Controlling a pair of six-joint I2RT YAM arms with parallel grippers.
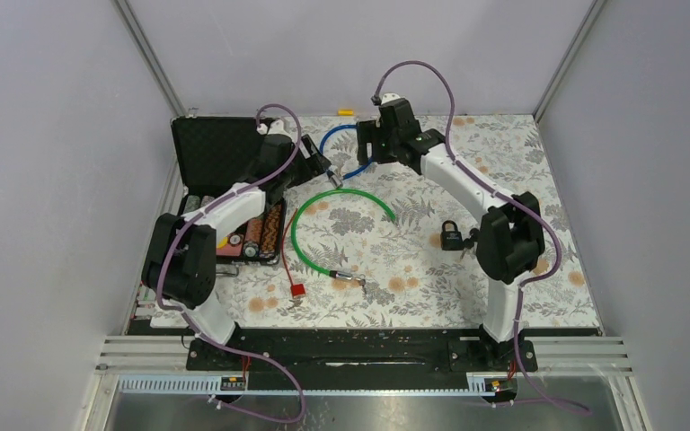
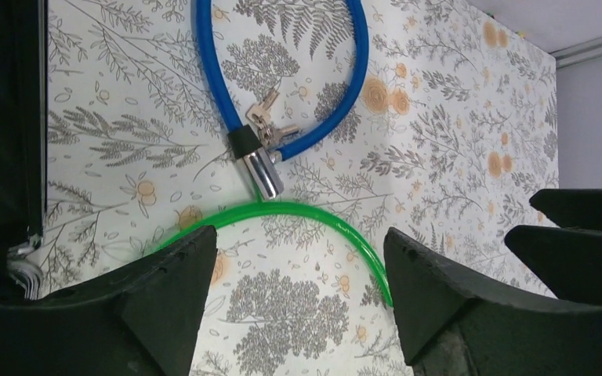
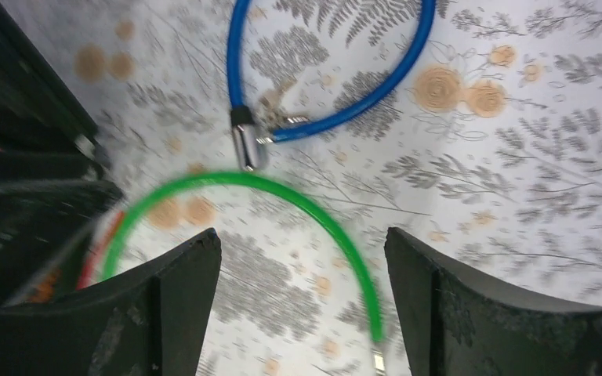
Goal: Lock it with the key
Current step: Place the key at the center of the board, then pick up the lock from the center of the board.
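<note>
Two black claws hang well above a floral-patterned table (image 1: 521,171), and both are seen spread wide with nothing held between their fingers. The left gripper (image 2: 299,239) and the right gripper (image 3: 302,235) are aimed from either side at the same spot near the far middle of the table, where a blue cable lock (image 2: 358,70) is laid flat in what looks like a closed loop. Its ends are brought together at a short chrome lock barrel (image 2: 265,174) with a black collar. A small bunch of silver keys (image 2: 266,125) is seen lying against that barrel, inside the loop; whether one key is seated in the keyhole cannot be told. A green cable (image 2: 298,210) is curved just on the near side of the barrel, almost touching its tip, and a small black padlock (image 1: 452,237) is set well apart, by the right arm's elbow. An open black case (image 1: 211,144) is placed at the left edge. The blue cable is judged to be light, springy and smooth-coated, so it is likely to slide or roll if pinched on the loop alone. The barrel is judged to be the stiff, heavier part and the better place for one claw to be closed, across its sides, while the thin flat key head is taken edge-on by the other. The keys are small and loose, and could easily be nudged away.
</note>
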